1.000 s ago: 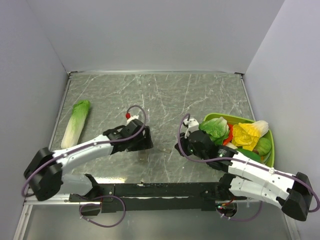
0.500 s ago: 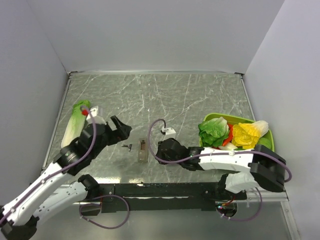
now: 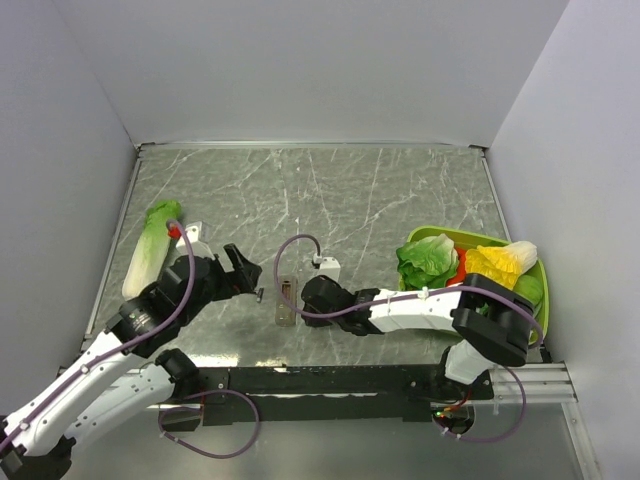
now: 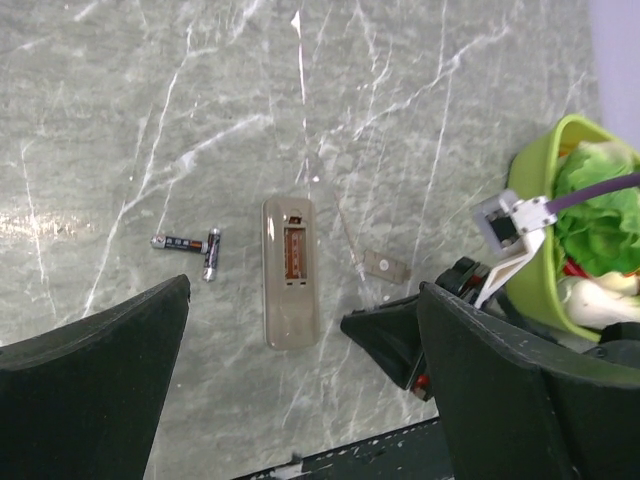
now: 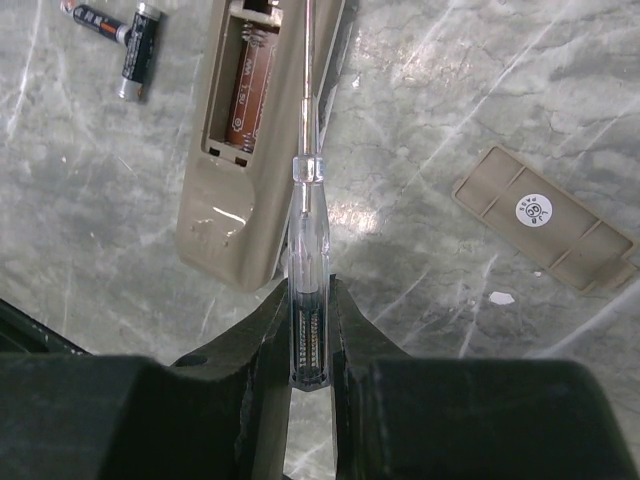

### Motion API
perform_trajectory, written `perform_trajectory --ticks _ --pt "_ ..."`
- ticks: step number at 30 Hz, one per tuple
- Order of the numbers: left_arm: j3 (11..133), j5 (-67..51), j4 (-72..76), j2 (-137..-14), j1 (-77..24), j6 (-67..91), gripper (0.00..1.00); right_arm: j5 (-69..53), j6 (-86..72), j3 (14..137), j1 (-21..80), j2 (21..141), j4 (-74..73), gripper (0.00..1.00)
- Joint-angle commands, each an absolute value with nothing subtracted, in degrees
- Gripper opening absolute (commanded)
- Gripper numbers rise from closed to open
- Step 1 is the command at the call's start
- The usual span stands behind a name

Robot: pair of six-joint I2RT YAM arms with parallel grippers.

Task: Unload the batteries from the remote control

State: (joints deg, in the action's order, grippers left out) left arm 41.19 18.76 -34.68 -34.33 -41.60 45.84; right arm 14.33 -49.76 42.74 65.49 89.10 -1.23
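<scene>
Grey-tan remote control (image 4: 289,272) open — batteries (image 4: 211,255) beside, right gripper (image 5: 307,300) pinching screwdriver (image 5: 306,215)

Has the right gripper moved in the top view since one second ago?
Yes. The right gripper, holding a screwdriver, has moved left, away from the green basket, to the remote control.

The remote control (image 4: 289,305) is grey-tan; the batteries (image 4: 210,254) are black with silver ends. The table (image 4: 450,120) is grey-green marble veined white; the screwdriver (image 5: 306,235) is clear.
</scene>
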Motion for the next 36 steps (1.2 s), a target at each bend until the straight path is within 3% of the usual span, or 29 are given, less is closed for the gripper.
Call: perform_trajectory --ticks 1,11,18,29,34,36 --pt "42.63 18.19 -34.72 -35.68 -42.45 44.12 0.99 17.31 -52.73 45.26 65.83 91.22 -1.22 0.15" --pt "42.36 18.28 -34.37 -35.16 -43.24 44.56 0.99 17.67 -53.09 45.18 65.83 92.81 -1.67 0.18" --pt "41.92 19.07 -34.36 -35.06 -43.42 45.0 0.99 19.6 -52.73 45.44 66.53 91.23 -3.87 0.33" --pt "42.36 20.04 -34.72 -35.16 -44.47 45.09 0.99 22.75 -50.01 47.72 67.32 87.99 -8.69 0.28" --pt "42.36 19.07 -34.1 -35.68 -44.47 44.56 0.99 25.05 -46.58 48.26 68.2 79.64 -13.79 0.39" --pt "42.45 18.72 -34.19 -35.95 -44.47 44.47 0.99 26.01 -45.27 46.59 68.38 74.3 -15.11 0.52"
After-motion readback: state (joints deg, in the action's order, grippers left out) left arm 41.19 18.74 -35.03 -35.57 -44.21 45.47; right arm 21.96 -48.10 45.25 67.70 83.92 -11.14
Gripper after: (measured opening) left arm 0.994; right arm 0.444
